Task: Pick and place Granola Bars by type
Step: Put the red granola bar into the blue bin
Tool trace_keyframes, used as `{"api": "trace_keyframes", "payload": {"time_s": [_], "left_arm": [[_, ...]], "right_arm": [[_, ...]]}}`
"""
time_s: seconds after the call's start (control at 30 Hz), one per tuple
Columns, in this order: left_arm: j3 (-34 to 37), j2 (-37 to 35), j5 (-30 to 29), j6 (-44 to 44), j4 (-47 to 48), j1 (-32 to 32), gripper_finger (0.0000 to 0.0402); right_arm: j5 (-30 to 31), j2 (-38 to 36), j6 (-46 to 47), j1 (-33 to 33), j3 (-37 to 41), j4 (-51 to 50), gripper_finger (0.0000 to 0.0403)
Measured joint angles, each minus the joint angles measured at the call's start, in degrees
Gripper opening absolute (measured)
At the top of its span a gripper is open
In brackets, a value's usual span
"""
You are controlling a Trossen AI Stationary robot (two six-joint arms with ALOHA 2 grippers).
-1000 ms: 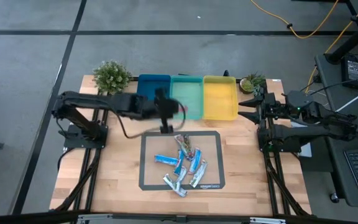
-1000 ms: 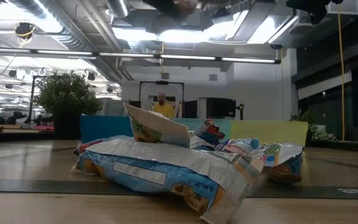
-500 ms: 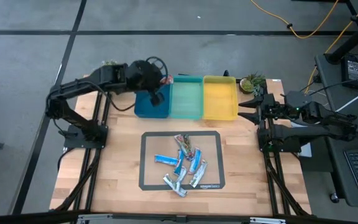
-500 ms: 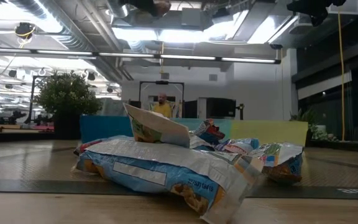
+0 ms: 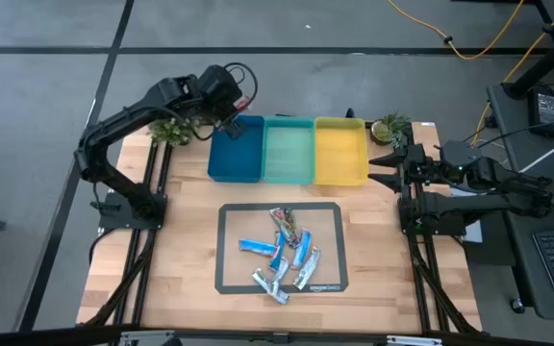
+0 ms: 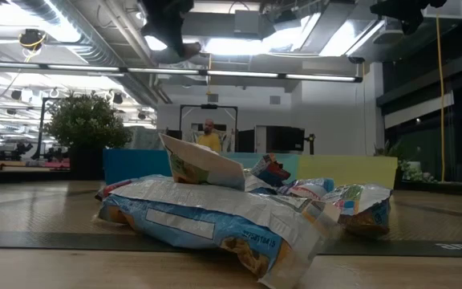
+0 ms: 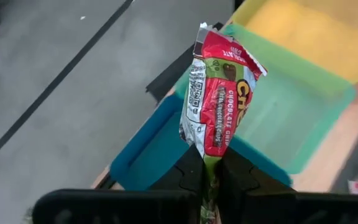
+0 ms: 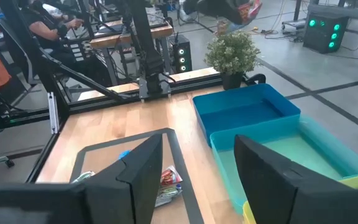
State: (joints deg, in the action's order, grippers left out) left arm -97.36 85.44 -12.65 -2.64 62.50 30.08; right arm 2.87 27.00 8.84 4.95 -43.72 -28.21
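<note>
1. Grey floor [image 5: 46, 115] crossed by dark lines, with a yellow cable [image 5: 469, 43] lying on it.
2. Ceiling with bright strip lights [image 6: 239, 40] and exposed ducts.
3. Potted plant [image 6: 83, 128] at the table's far edge.
4. Person [image 6: 208, 136] seated far back.
5. Desks and chairs [image 8: 17, 93] beyond the table.

The left gripper [image 5: 237, 108], clamped on a red and green granola bar [image 7: 219, 99], is moving from above the mat's far edge to over the back left corner of the blue bin [image 5: 236, 163], with its arm folding back toward the plant [image 5: 168, 130].
</note>
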Motion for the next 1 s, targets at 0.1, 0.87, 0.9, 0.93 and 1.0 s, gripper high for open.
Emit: {"api": "trace_keyframes", "payload": {"time_s": [0.1, 0.87, 0.9, 0.93, 1.0], "left_arm": [[0.0, 1.03, 0.99, 0.23, 0.0, 1.22, 0.0019], [17.31, 13.08, 8.92, 1.49, -9.75, 4.97, 0.0019], [17.31, 14.17, 8.92, 2.17, -10.2, 5.03, 0.0019], [17.33, 15.31, 8.95, 2.61, -10.83, 5.04, 0.0019], [17.33, 17.24, 9.3, 2.94, -11.79, 5.09, 0.0019]], "right_arm": [[0.0, 0.0, -0.05, 0.0, 0.0, 0.0, 0.02], [-0.02, -0.02, -0.31, 0.0, 0.0, -1.29, 0.02], [-0.02, 0.0, -0.33, 0.0, 0.0, -1.29, 0.02], [-0.02, -0.02, -0.33, 0.0, 0.0, -1.29, 0.02], [0.0, -0.01, -0.33, 0.0, 0.0, -1.29, 0.02]]}}
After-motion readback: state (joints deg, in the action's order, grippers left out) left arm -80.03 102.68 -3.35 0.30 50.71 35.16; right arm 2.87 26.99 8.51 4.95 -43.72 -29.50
